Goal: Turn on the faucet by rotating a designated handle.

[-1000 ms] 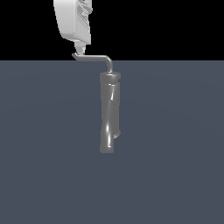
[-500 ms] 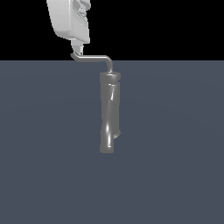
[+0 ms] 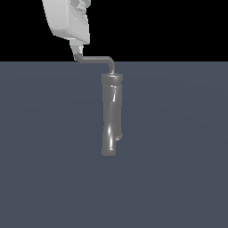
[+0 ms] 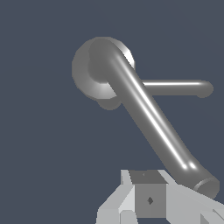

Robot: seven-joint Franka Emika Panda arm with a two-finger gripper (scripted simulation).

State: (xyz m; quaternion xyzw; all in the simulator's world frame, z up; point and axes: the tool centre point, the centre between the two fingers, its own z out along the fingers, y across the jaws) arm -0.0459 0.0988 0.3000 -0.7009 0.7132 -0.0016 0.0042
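Where the dark blue-grey floor (image 3: 178,169) meets the black background, one faucet (image 3: 111,116) stands upright as a single shiny grey metal fixture, with one handle (image 3: 95,59) and one white robot arm above it. Its body is a thick, smooth tube with a slight bend partway down, a wider cap at the upper end and a small stub on the side toward the exterior view's right near the lower end; bright streaks along its length mark a polished surface. From the cap rises the handle, a much thinner grey rod that turns at a right angle and runs level toward the exterior view's left, ending in a small hooked tip. In the wrist view the same handle (image 4: 153,124) appears as a glossy cylinder running diagonally from a round cap (image 4: 100,68) toward the camera, while a second thinner bar with a rounded end extends sideways behind it. One gripper (image 3: 76,46), white and blocky with matte faceted faces, hangs at the handle's outer tip in the exterior view, its lower end touching or just beside the hook. In the wrist view the gripper (image 4: 151,201) shows pale angular surfaces and a grey square block beside the rod's near end. How far the jaws stand apart cannot be told from either view.
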